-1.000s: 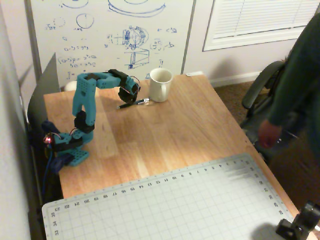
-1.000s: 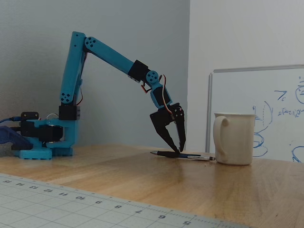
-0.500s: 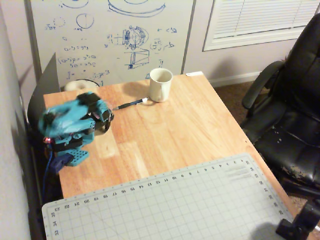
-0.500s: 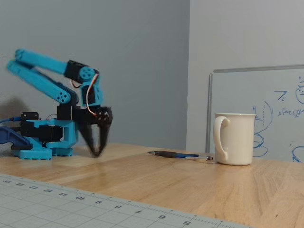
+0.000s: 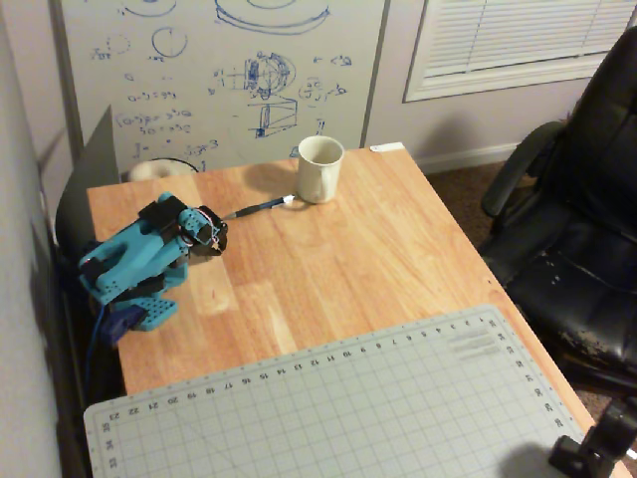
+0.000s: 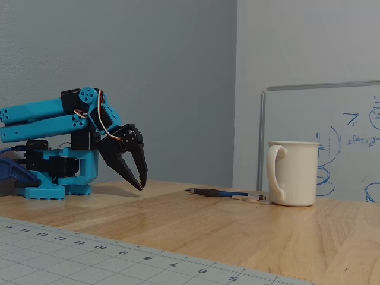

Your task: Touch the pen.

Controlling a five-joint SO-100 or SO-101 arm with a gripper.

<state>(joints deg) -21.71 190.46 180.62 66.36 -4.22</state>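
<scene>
Gripper (image 6: 141, 181) of mine is hanging nose-down with its dark fingertips drawn nearly together, gripping nothing and sitting just above the wooden table (image 6: 196, 222) in the fixed view. My blue arm (image 5: 134, 261) is folding back over its base at the table's left side in the overhead view. Lying flat on the wood is the pen (image 5: 261, 208), pointing from near my gripper toward the cream mug (image 5: 320, 167), its white tip sitting just beside the mug's base. That mug is standing upright; its mouth is looking pale inside, and I cannot tell any contents. Nearer the camera, a grey cutting mat (image 5: 328, 408) is covering the table's front.
</scene>
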